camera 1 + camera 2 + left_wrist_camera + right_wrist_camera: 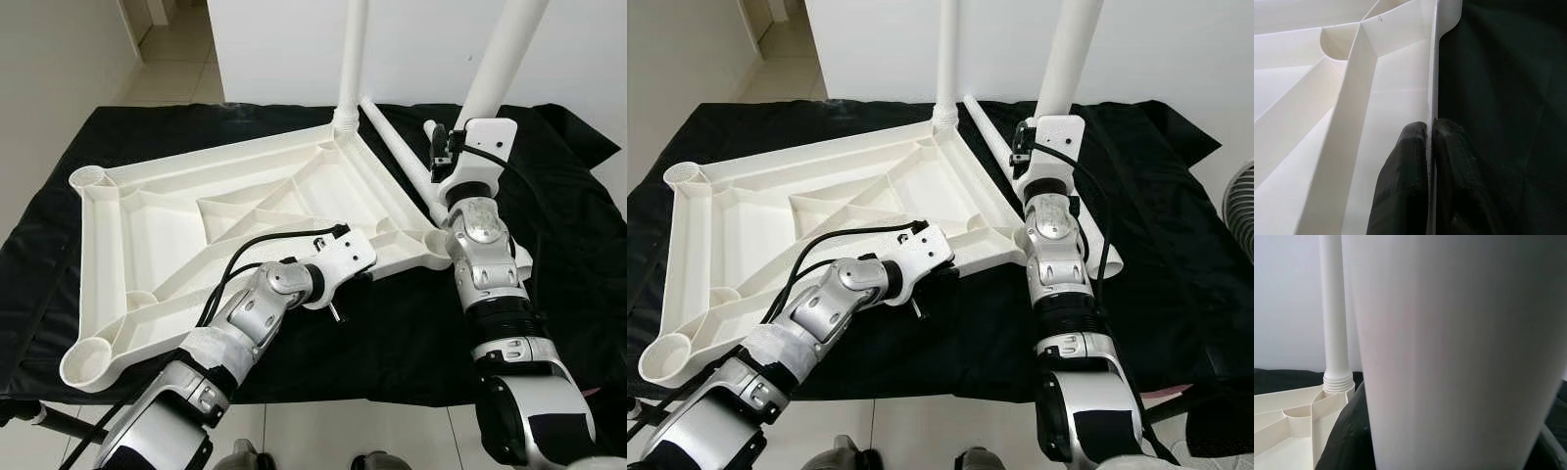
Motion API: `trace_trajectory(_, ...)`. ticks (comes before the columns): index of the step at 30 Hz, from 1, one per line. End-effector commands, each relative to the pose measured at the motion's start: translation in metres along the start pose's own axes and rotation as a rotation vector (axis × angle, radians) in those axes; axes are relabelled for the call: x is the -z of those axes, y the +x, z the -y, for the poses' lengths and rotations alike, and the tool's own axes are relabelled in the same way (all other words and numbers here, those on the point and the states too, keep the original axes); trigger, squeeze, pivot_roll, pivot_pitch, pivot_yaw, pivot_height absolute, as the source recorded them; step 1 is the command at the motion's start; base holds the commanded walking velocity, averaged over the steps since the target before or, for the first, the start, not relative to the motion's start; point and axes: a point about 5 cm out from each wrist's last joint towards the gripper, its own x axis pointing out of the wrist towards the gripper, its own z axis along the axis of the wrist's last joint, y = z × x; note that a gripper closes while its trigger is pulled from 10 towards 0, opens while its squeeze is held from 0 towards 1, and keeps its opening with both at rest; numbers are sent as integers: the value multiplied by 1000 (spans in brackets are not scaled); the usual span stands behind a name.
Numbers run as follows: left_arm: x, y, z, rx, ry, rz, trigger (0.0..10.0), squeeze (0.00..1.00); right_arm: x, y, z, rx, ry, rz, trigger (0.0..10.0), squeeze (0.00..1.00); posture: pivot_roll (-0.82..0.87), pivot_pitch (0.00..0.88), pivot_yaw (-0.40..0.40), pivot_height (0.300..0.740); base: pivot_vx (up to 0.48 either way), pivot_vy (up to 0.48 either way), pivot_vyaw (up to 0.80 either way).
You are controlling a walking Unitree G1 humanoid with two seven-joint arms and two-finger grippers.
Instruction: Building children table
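The white plastic table top (245,196) lies upside down on a black cloth, ribs facing up. One white leg (351,59) stands screwed into its far corner socket. A second leg (397,147) lies on the cloth along the top's right side. My left gripper (361,272) is shut on the thin rim wall of the table top near its front right corner; both black fingers (1410,161) pinch that wall. My right gripper (480,125) holds a third leg (505,54) nearly upright to the right of the table top. The right gripper's fingers show on either side of that leg.
The black cloth (588,255) covers the whole work table, whose front edge runs just before my arms. Open corner sockets sit at the front left (88,362) and far left (93,178). A white wall rises behind, tiled floor (176,59) lies far left, and a fan grille (1239,211) stands at right.
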Motion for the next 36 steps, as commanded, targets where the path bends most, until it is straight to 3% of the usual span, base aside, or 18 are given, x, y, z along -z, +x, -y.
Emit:
trace_trajectory(1, 3, 0, -4, -54, -7, -27, 10000, 0, -5, 2, 1, 1, -8, 25, 10000, 0, -110, 22, 39, 740, 0, 0, 0)
trace_trajectory(2, 2, -1, -5, -51, -2, -30, 4118, 0, -5, 2, 1, 2, -9, 25, 10000, 0, -113, 22, 40, 740, 0, 0, 0)
trace_trajectory(3, 2, -2, -6, -52, 4, -37, 902, 0, -4, 2, 1, 3, -9, 25, 10000, 0, -113, 22, 40, 740, 0, 0, 0)
trace_trajectory(4, 2, -2, -6, -52, 4, -37, 902, 0, -4, 2, 1, 3, -9, 25, 10000, 0, -113, 22, 40, 740, 0, 0, 0)
trace_trajectory(5, 2, -3, -6, -53, 9, -42, 0, 0, -4, 2, 1, 4, -9, 25, 10000, 0, -113, 22, 40, 740, 0, 0, 0)
trace_trajectory(9, 6, -13, -5, 13, 71, -44, 0, 0, -5, 2, 2, 6, -10, 26, 10000, 0, -114, 23, 40, 740, 0, 0, 0)
trace_trajectory(11, 13, -27, -2, 84, 131, -51, 0, 0, -5, 3, 3, 9, -10, 28, 10000, 0, -114, 23, 38, 740, 0, 0, 0)
trace_trajectory(12, 13, -27, -2, 84, 131, -51, 0, 0, -5, 3, 3, 9, -10, 28, 10000, 0, -114, 23, 38, 740, 0, 0, 0)
trace_trajectory(13, 20, -38, -1, 126, 163, -62, 0, 0, -6, 3, 4, 10, -11, 30, 10000, 0, -114, 26, 38, 740, 0, 0, 0)
trace_trajectory(20, 37, -68, 5, 255, 261, -78, 0, 0, -6, 4, 6, 16, -14, 29, 10000, 0, -102, 37, 35, 740, 0, 0, 0)
trace_trajectory(24, 41, -74, 5, 272, 286, -97, 0, 0, -6, 5, 6, 14, -14, 28, 10000, 0, -101, 38, 34, 740, 0, 0, 0)
trace_trajectory(25, 40, -75, 3, 265, 291, -99, 1176, 0, -6, 5, 6, 12, -13, 27, 10000, 0, -94, 47, 34, 740, 0, 0, 0)
trace_trajectory(28, 40, -76, 3, 261, 294, -101, 1176, 0, -6, 5, 5, 11, -13, 26, 10000, 0, -94, 47, 34, 740, 0, 0, 0)
trace_trajectory(29, 36, -73, -3, 218, 291, -99, 10000, 0, -5, 4, 2, -8, -4, 19, 10000, 0, -92, 53, 36, 740, 0, 0, 0)
trace_trajectory(30, 36, -73, -3, 218, 291, -99, 10000, 0, -5, 4, 2, -8, -4, 19, 10000, 0, -92, 53, 36, 740, 0, 0, 0)
trace_trajectory(31, 32, -70, -6, 191, 271, -85, 10000, 1000, -4, 3, -1, -26, -2, 15, 10000, 0, -92, 53, 36, 740, 0, 0, 0)
trace_trajectory(36, 17, -64, -8, 149, 235, -21, 10000, 1000, -2, -1, -8, -80, -14, 7, 10000, 0, -96, 57, 37, 740, 0, 0, 0)
